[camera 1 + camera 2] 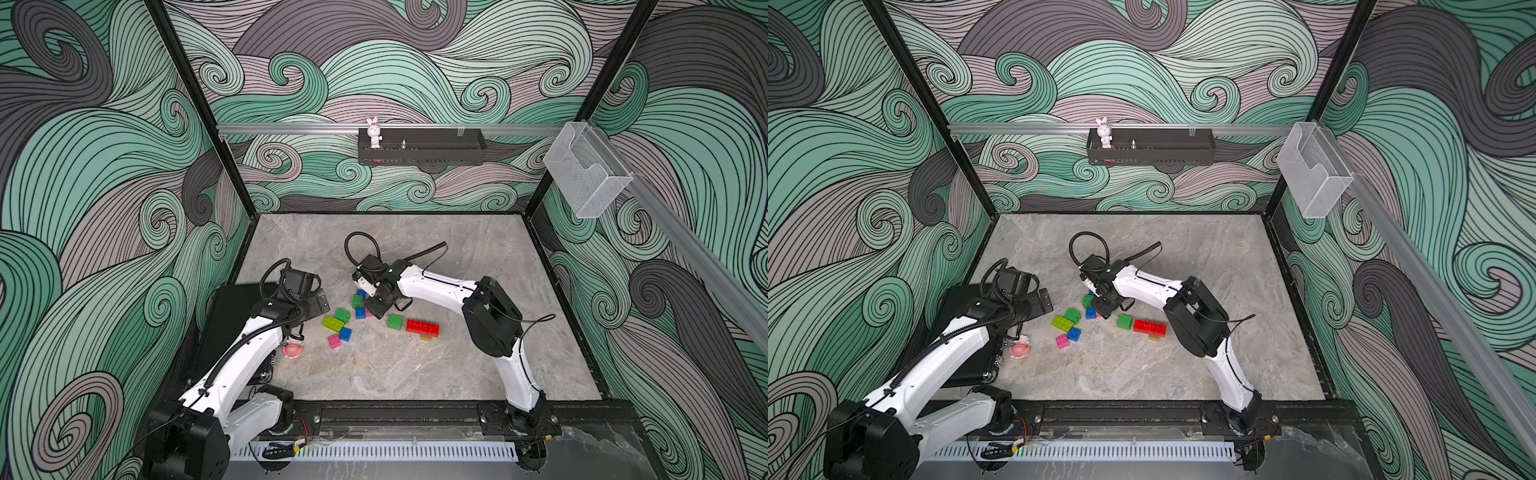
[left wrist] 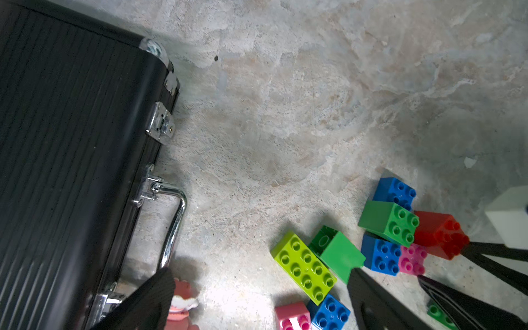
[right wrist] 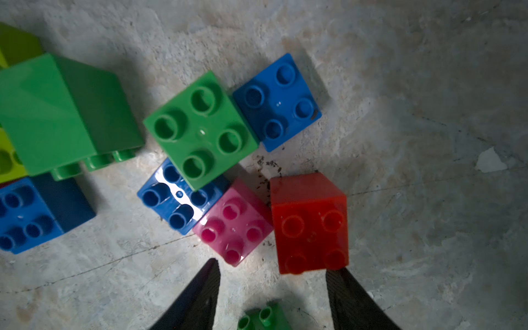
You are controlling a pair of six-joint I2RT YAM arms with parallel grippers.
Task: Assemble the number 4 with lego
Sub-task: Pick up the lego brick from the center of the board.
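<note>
Mostly square, glossy, studded plastic lego

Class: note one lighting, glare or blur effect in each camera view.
Right wrist view: white glare on a blue brick, corners dark. Left wrist view: washed-out bright patch on the tabletop, black case dim. In both top views: even light, red bricks sharp.

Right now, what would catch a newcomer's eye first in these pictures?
Bright lego bricks lie scattered in the middle of the grey marbled table, a long red brick among them. The right gripper hovers open above them, its tips by a small red brick. A white rabbit figurine stands on the black shelf on the back wall.
</note>
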